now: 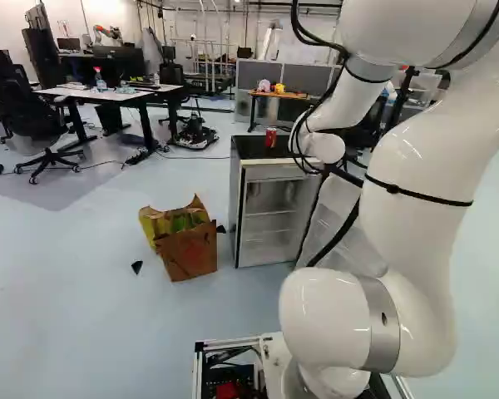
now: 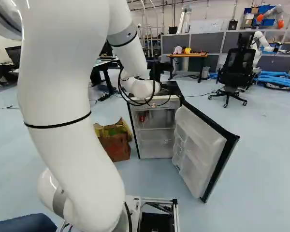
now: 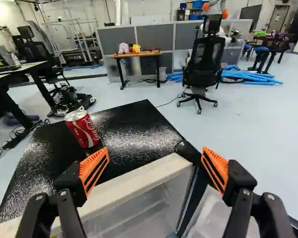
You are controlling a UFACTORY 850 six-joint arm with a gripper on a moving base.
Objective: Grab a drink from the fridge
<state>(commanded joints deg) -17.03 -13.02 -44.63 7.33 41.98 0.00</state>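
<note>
Landmark: small fridge (image 1: 274,216), white front frame, glossy black top, door open. Sides noted as seen from behind the arm.

- Far left of fridge: black mesh office chair on castors (image 1: 37,116); next to it, long white-topped table (image 1: 121,96) on black legs.
- Just left of fridge, on floor: upright brown paper bag (image 1: 190,253), yellow bag (image 1: 160,223) behind it.
- On fridge top, toward its left side: red metal drink can (image 3: 82,129), white lettering on its wall. Stands upright, long axis vertical, flat lid up; the lettering faces the claw side.
- Above fridge's front edge: black claw with orange pads (image 3: 155,149). Released: fingers wide apart, only air between the pads. Can sits ahead, outside the gap, beyond the finger on its side; that finger overlaps the sight line near the can's base. Contact: none.
- Inside fridge, upper left: small red item (image 2: 143,117), too small to identify. Pale shelves below.
- Behind fridge: wooden-topped table (image 2: 188,55), pink and yellow objects on it, grey partitions beyond.
- Right of fridge: its open door (image 2: 198,145), white lined, black edged, swung out toward the base.
- Farther right, behind: black office chair (image 2: 238,67), blue tubing (image 2: 278,79) on floor.
</note>
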